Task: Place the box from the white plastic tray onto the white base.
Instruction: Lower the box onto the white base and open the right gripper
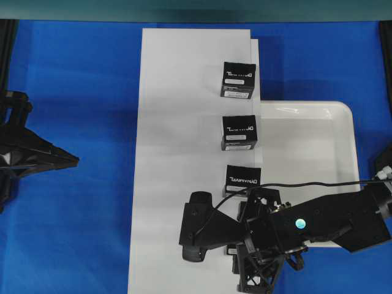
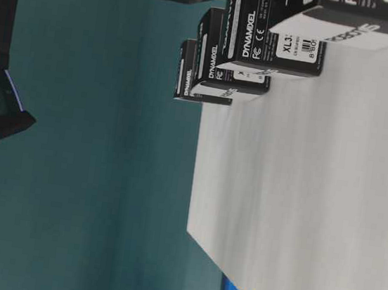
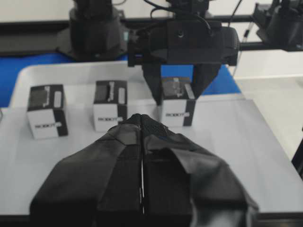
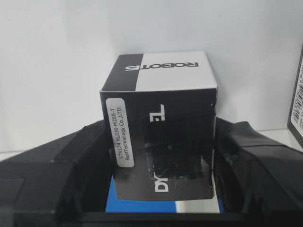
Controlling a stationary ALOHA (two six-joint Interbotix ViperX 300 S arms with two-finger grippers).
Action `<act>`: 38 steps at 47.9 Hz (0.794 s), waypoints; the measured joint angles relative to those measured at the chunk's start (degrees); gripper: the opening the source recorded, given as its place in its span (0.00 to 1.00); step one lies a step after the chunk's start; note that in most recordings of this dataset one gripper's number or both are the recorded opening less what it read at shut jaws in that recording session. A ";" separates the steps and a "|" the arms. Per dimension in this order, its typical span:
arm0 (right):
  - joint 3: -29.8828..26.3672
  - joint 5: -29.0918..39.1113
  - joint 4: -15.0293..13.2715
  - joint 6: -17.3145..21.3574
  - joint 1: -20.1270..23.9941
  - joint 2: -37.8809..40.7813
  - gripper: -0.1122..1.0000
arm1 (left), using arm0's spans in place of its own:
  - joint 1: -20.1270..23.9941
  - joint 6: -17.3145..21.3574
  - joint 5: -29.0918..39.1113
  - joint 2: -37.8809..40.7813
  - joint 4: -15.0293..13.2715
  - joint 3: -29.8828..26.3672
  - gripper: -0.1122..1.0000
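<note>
My right gripper (image 1: 242, 231) points down over the near end of the white base (image 1: 177, 153) and is shut on the box (image 4: 158, 132), a finger against each side. The box shows a white label strip and a white ROBOTIS side. In the left wrist view the box (image 3: 176, 101) stands between the right gripper's fingers (image 3: 152, 85), at or just above the base (image 3: 236, 156). The gripper hides most of it from overhead. The white plastic tray (image 1: 306, 159) lies to the right of the base. My left gripper (image 1: 64, 160) is shut and empty, far left of the base, also seen from its wrist (image 3: 142, 117).
Three like black boxes stand in a row along the base's right edge (image 1: 237, 79), (image 1: 239, 132), (image 1: 243, 179); two also show in the left wrist view (image 3: 46, 111), (image 3: 110, 104). Blue table surface (image 1: 79, 92) surrounds the base and tray.
</note>
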 measured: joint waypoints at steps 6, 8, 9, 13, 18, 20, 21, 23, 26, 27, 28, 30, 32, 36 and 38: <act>0.09 -0.18 -0.09 -0.09 0.00 0.00 0.63 | 0.00 0.00 0.00 0.09 0.00 0.00 0.05; 0.18 -0.35 0.00 0.00 -0.09 0.00 0.63 | 0.00 0.00 0.00 0.00 0.00 0.00 0.05; 0.18 -0.44 -0.09 -0.09 0.00 -0.09 0.63 | 0.00 0.00 0.00 0.09 0.00 0.00 0.05; 0.26 -0.97 -0.09 -0.09 0.00 0.00 0.64 | 0.00 -0.09 0.00 0.09 0.00 0.00 0.05; 0.53 -1.76 0.00 -0.18 -0.09 0.00 0.64 | 0.00 -0.18 -0.09 0.00 0.00 0.00 0.05; 0.62 -2.02 0.00 -0.18 -0.09 -0.09 0.64 | 0.00 -0.18 -0.09 0.09 0.00 0.00 0.05; 0.62 -2.11 0.00 -0.18 0.00 0.00 0.64 | 0.00 -0.18 0.00 0.00 0.00 0.00 0.05; 0.70 -2.29 0.00 -0.26 -0.09 -0.09 0.63 | 0.00 -0.18 0.00 0.00 0.00 0.00 0.05; 0.70 -2.37 -0.09 -0.53 0.00 -0.09 0.64 | 0.00 -0.18 0.00 0.00 0.00 0.00 0.05; 0.79 -2.46 -0.09 -0.62 -0.09 0.00 0.64 | 0.00 -0.18 -0.09 0.00 0.00 0.00 0.05; 0.79 -2.46 -0.09 -0.70 -0.09 -0.09 0.63 | 0.00 -0.18 0.00 0.09 0.00 0.00 0.05; 0.79 -2.46 -0.09 -1.05 0.00 -0.09 0.64 | 0.00 -0.18 -0.09 0.00 0.00 0.00 0.05; 0.70 -2.46 -0.09 -1.49 0.00 -0.09 0.64 | 0.00 -0.18 0.00 0.00 0.00 0.09 0.05; 0.88 -2.46 -0.09 -2.20 -0.09 0.00 0.77 | 0.00 -0.18 -0.09 0.00 0.00 0.00 0.05; 1.32 -2.46 -0.09 -2.46 -0.18 0.09 0.86 | 0.00 -0.18 0.00 0.00 0.00 0.00 0.05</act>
